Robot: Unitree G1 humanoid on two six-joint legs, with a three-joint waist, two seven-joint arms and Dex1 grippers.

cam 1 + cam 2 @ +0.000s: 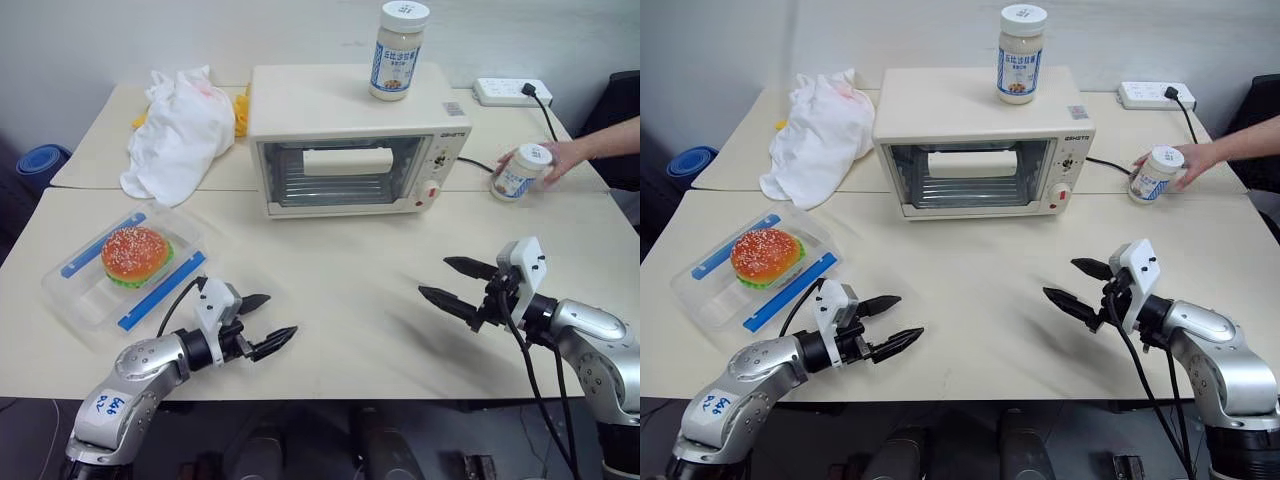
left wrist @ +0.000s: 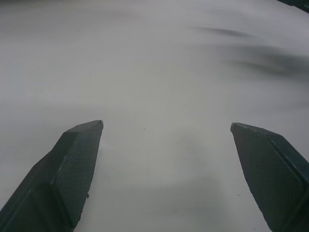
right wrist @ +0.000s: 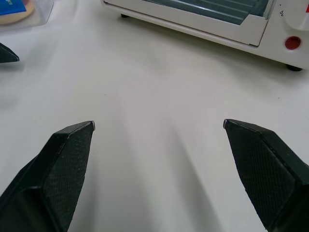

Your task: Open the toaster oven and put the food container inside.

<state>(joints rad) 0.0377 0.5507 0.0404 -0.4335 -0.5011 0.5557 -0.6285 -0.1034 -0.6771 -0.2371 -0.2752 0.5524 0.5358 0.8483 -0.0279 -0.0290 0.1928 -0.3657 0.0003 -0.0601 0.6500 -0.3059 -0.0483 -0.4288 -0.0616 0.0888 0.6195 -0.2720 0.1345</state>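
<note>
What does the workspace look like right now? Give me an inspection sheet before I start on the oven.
Surface: pale beige tabletop, bare between the hands.
Job's things: cream-white boxy toaster oven, glass door shut; shallow clear plastic food container with blue clip strips and a toy burger, at the table's left edge.
Clutter: white-lidded jar on the oven; crumpled white cloth left of it; second jar held by a person's hand.
Hands: left hand and right hand open, holding nothing, above the table.
Cables: white power strip with black plug; black cord behind the oven.
Surroundings: blue object beyond the table's left.
</note>
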